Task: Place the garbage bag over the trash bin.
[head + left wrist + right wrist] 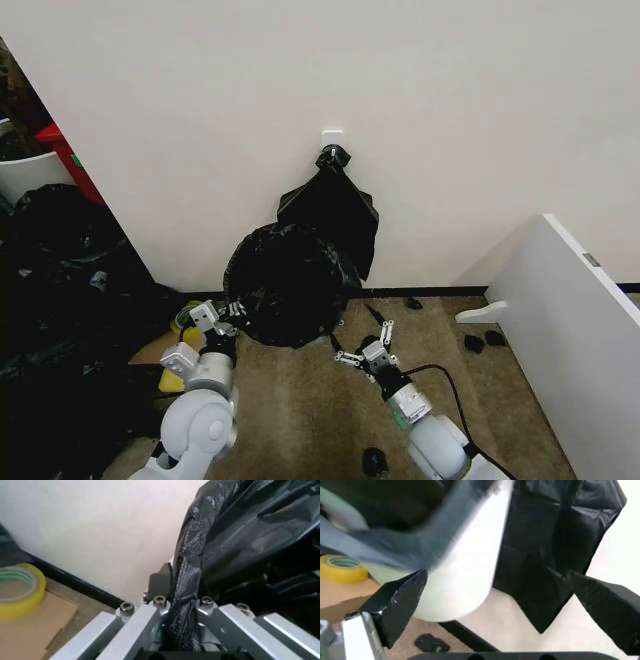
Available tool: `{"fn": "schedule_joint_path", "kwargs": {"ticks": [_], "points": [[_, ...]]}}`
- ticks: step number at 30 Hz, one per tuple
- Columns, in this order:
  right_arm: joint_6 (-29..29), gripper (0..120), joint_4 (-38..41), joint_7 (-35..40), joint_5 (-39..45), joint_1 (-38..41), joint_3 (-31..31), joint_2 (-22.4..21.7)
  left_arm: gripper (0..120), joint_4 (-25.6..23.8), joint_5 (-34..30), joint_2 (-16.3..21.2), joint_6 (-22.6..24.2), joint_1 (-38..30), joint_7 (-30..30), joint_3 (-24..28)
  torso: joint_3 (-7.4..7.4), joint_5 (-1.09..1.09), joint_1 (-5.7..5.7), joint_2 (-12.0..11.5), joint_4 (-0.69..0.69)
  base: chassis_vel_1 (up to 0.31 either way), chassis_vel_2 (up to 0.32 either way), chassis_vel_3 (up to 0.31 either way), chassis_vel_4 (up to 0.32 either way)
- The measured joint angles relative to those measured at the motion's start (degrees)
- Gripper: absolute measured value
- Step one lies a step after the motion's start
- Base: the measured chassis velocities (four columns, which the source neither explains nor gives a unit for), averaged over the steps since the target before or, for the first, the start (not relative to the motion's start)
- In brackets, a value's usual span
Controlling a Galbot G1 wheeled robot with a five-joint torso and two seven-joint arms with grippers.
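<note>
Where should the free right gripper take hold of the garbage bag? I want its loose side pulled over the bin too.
Probably the bag's rim hem on the right of the trash bin, approached from the right. The garbage bag already drapes the mouth, the left gripper pinches its left edge, and the right gripper hangs open close by.

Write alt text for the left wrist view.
The left tool is shut on a bunched fold of the black garbage bag, which billows up beside a pale wall. To one side, a roll of yellow tape rests on brown cardboard by the dark baseboard.
</note>
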Motion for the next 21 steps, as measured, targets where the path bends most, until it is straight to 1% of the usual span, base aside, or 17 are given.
{"fn": "schedule_joint_path", "kwargs": {"ticks": [1, 4, 10, 12, 14, 15, 18, 19, 20, 21], "points": [[0.0, 100, -0.1, 0.2, -0.1, -0.1, 0.0, 0.0, 1, -0.2, -0.3, 0.0, 0.1, 0.0, 0.0, -0.1, 0.00, 0.04, 0.00, 0.0, -0.01, 0.000, 0.000, 0.000, 0.000], [0.0, 100, -0.7, 0.8, -0.2, 0.2, 0.0, 0.0, 1, -0.8, -1.0, 0.0, 0.5, 0.1, -0.1, -0.1, 0.00, 0.02, 0.00, 0.0, -0.03, 0.000, 0.000, 0.000, 0.000], [-0.1, 100, -1.6, 1.9, 0.3, 1.3, 0.5, 0.4, 1, -1.7, -1.3, 0.0, 0.9, 0.5, -0.3, -0.2, 0.00, 0.03, 0.00, 0.0, -0.01, 0.000, 0.000, 0.000, 0.000], [0.8, 100, -1.4, 1.5, 2.7, 1.6, 0.5, 0.5, 1, -1.8, -1.3, 0.1, 1.0, 0.5, -0.3, -0.2, 0.00, 0.03, 0.00, 0.0, -0.01, 0.000, 0.000, 0.000, 0.000], [1.4, 100, -0.4, -0.4, 7.3, 1.2, 0.1, -0.1, 1, -1.5, -1.5, 0.2, 1.0, 0.1, -0.3, -0.6, -0.01, 0.03, 0.00, 0.0, -0.01, 0.000, 0.000, 0.000, 0.000], [1.4, 100, -0.4, -0.4, 7.3, 1.2, 0.1, -0.1, 1, -1.5, -1.5, 0.2, 1.0, 0.1, -0.3, -0.6, -0.01, 0.03, 0.00, 0.0, -0.01, 0.000, 0.000, 0.000, 0.000], [3.2, 100, 0.5, -10.9, 24.8, 0.0, -0.7, -2.2, 1, -0.3, -1.7, 0.5, 0.7, -0.7, -0.2, -1.2, 0.00, 0.03, 0.00, 0.0, -0.02, 0.000, 0.000, 0.000, 0.000], [3.2, 100, 0.5, -10.9, 24.8, 0.0, -0.7, -2.2, 1, -0.3, -1.7, 0.5, 0.7, -0.7, -0.2, -1.2, 0.00, 0.03, 0.00, 0.0, -0.02, 0.000, 0.000, 0.000, 0.000], [3.7, 100, 0.5, -15.0, 30.9, -0.2, -0.8, -2.7, 1, 0.1, -1.7, 0.6, 0.5, -1.0, -0.1, -1.3, 0.00, 0.03, 0.00, 0.0, -0.03, 0.000, 0.000, 0.000, 0.000], [4.2, 100, 0.5, -21.3, 38.8, -0.2, -0.7, -3.3, 1, 0.6, -1.8, 0.6, 0.4, -1.3, 0.0, -1.5, 0.00, 0.03, 0.00, 0.0, -0.02, 0.000, 0.000, 0.000, 0.000]]}}
